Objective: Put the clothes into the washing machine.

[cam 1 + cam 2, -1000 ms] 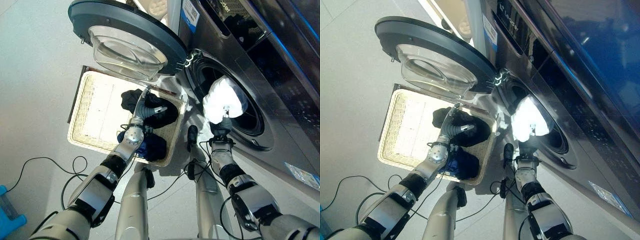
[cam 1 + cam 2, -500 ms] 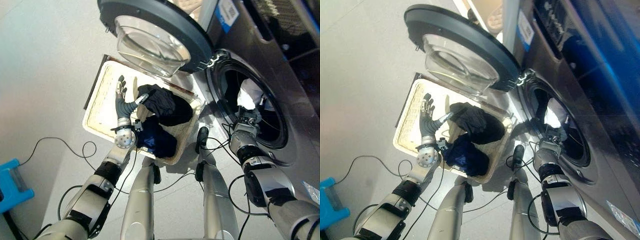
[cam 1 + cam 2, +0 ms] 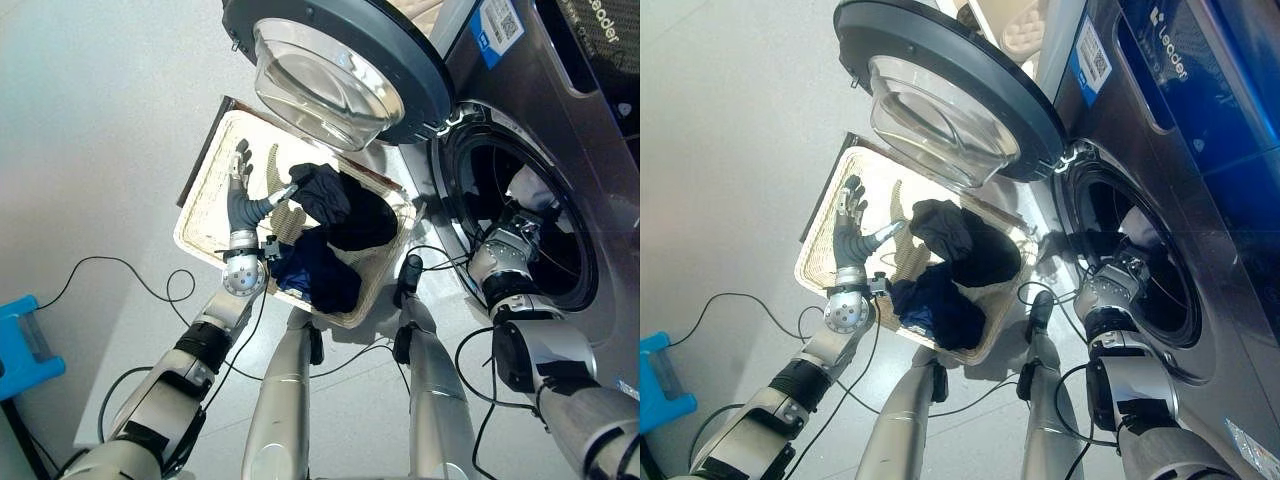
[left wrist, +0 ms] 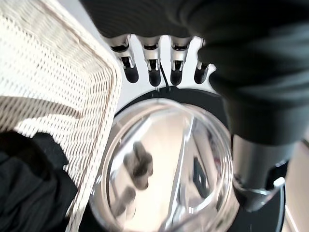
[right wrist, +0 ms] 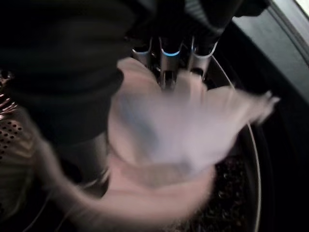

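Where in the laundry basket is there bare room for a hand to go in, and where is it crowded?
The wicker basket is bare on the robot's left side, where the left hand hovers open. The side toward the washing machine is crowded with the dark clothes. The open door overhangs the basket's far edge.

The open door [image 3: 340, 65] overhung the basket's [image 3: 205, 195] far end, dark clothes [image 3: 340, 210] filled its right half, and the right robot hand [image 3: 520, 235] with a white cloth [image 3: 530, 188] blocked the drum mouth [image 3: 520, 215].
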Motion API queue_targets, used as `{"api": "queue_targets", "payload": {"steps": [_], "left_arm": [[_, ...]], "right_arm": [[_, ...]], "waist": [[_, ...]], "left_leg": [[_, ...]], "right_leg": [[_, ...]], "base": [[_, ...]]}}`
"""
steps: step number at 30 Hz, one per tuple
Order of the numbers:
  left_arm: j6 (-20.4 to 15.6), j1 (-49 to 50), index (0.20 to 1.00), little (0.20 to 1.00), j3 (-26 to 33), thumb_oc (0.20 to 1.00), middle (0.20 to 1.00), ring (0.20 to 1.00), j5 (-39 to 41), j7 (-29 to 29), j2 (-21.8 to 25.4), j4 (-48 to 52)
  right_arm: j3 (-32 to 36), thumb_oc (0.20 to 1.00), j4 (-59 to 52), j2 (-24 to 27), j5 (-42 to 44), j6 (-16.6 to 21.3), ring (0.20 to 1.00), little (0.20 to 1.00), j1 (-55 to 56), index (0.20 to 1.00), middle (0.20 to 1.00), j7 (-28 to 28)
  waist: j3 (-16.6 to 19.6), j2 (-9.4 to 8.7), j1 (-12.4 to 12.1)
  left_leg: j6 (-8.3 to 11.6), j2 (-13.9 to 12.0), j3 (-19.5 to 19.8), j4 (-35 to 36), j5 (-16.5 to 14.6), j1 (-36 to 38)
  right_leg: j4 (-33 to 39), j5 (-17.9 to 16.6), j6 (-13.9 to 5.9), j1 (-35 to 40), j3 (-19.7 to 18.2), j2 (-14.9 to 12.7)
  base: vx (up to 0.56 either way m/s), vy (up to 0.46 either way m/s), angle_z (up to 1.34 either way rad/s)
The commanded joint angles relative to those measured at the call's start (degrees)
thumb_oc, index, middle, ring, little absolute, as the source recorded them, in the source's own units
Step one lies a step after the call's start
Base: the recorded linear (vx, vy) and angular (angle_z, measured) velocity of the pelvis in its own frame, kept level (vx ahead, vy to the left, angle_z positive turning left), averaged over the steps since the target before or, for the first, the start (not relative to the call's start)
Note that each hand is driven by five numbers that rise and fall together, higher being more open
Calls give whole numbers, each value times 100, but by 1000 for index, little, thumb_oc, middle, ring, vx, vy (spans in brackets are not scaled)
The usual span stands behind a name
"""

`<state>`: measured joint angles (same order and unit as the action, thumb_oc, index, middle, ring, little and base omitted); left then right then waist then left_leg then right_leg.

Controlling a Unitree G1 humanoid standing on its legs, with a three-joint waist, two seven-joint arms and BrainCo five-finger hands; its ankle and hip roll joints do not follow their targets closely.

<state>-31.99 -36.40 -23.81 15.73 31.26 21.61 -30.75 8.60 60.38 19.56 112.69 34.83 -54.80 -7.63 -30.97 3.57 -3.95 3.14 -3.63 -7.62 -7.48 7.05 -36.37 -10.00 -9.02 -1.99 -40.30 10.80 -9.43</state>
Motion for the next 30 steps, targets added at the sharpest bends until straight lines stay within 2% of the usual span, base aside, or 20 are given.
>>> {"api": "queue_targets", "payload": {"steps": [1, 5, 8, 9, 11, 12, 13, 14, 15, 16, 18, 23, 30], "left_arm": [[-166, -114, 1000, 1000, 29, 1000, 1000, 1000, 57, -20, -33, 216], [-126, -151, 1000, 1000, -28, 1000, 1000, 1000, -171, -25, -37, 156], [241, -204, 1000, 1000, -112, 1000, 1000, 1000, -566, 115, 11, 60], [608, -284, 1000, 1000, -211, 1000, 1000, 1000, -1058, 307, 74, -48], [949, -345, 1000, 1000, -353, 1000, 1000, 1000, -1473, 438, 155, -160], [1502, -506, 1000, 1000, -705, 1000, 1000, 1000, -2109, 509, 430, -357], [1598, -544, 1000, 1000, -737, 1000, 1000, 1000, -2208, 518, 467, -378], [1996, -660, 1000, 1000, -1009, 1000, 1000, 1000, -2460, 498, 670, -468], [2072, -700, 1000, 1000, -1036, 1000, 1000, 1000, -2507, 467, 700, -484], [2369, -855, 1000, 1000, -1240, 1000, 1000, 1000, -2752, 440, 846, -592], [2641, -1022, 1000, 1000, -1503, 1000, 1000, 1000, -3172, 467, 933, -765], [2991, -1521, 1000, 1000, -1991, 1000, 1000, 1000, -3886, 269, 981, -1117], [3475, -2124, 1000, 1000, -2729, 1000, 1000, 1000, -4855, -320, 717, -1928]], "right_arm": [[-154, 1000, -138, 472, -181, 342, 1000, 1000, -11, 1000, 1000, -6], [-226, 1000, -97, 442, -679, 330, 1000, 1000, 20, 1000, 1000, 324], [-265, 1000, -34, 459, -1133, 238, 1000, 1000, 40, 1000, 1000, 530], [-318, 1000, 17, 474, -1348, 183, 1000, 1000, 31, 1000, 1000, 620], [-393, 1000, 52, 491, -1506, 141, 1000, 1000, 44, 1000, 1000, 709], [-586, 1000, 57, 574, -1698, 1, 1000, 1000, 42, 1000, 1000, 802], [-613, 1000, 53, 588, -1734, -8, 1000, 1000, 23, 1000, 1000, 797], [-781, 1000, 50, 636, -1811, -96, 1000, 1000, 57, 1000, 1000, 696], [-796, 1000, 48, 646, -1815, -116, 1000, 1000, 38, 1000, 1000, 674], [-930, 1000, -3, 659, -1827, -159, 1000, 1000, 63, 1000, 1000, 502], [-1125, 1000, -129, 588, -2098, -149, 1000, 1000, 136, 1000, 1000, 444], [-1490, 1000, -675, 333, -2709, -60, 1000, 1000, 271, 1000, 1000, 487], [-1884, 1000, -1275, -168, -2615, -65, 1000, 1000, 637, 1000, 1000, 226]], "waist": [[117, 305, 3], [117, 320, 22], [117, 329, 35], [117, 333, 48], [117, 331, 59], [117, 342, 88], [117, 346, 89], [117, 361, 120], [117, 363, 122], [117, 382, 166], [117, 378, 214], [117, 322, 380], [117, 152, 636]], "left_leg": [[65, 440, 142, -147, -346, -54], [64, 437, 129, -131, -338, -34], [60, 439, 123, -126, -340, -10], [66, 437, 108, -126, -331, -9], [79, 438, 94, -117, -370, 59], [90, 432, 65, -80, -341, 69], [86, 428, 59, -72, -297, 25], [99, 420, 26, -48, -313, 84], [95, 416, 21, -40, -272, 43], [103, 400, -10, -30, -246, 20], [120, 385, -55, -19, -269, 64], [160, 321, -169, 18, -162, -73], [229, 202, -325, 92, -78, -184]], "right_leg": [[-865, 561, -554, 6, 416, -100], [-858, 553, -552, 8, 390, -96], [-865, 565, -553, 22, 374, -83], [-859, 564, -557, 24, 369, -80], [-864, 614, -575, 82, 361, -81], [-807, 594, -577, 92, 352, -69], [-784, 548, -564, 55, 356, -65], [-764, 581, -580, 99, 338, -50], [-743, 539, -568, 63, 340, -46], [-716, 516, -570, 34, 319, -34], [-719, 562, -588, 57, 287, -27], [-635, 460, -596, -86, 198, 40], [-553, 372, -645, -234, 38, 144]], "base": [[0, 0, 0], [0, 0, 0], [0, 0, 0], [0, 0, 0], [0, 0, 0], [-6, 30, -1], [-16, 56, -1], [-25, 39, -1], [-15, 66, -1], [-12, 53, -3], [-6, 49, -5], [-25, 40, -7], [-9, 26, -8]]}}
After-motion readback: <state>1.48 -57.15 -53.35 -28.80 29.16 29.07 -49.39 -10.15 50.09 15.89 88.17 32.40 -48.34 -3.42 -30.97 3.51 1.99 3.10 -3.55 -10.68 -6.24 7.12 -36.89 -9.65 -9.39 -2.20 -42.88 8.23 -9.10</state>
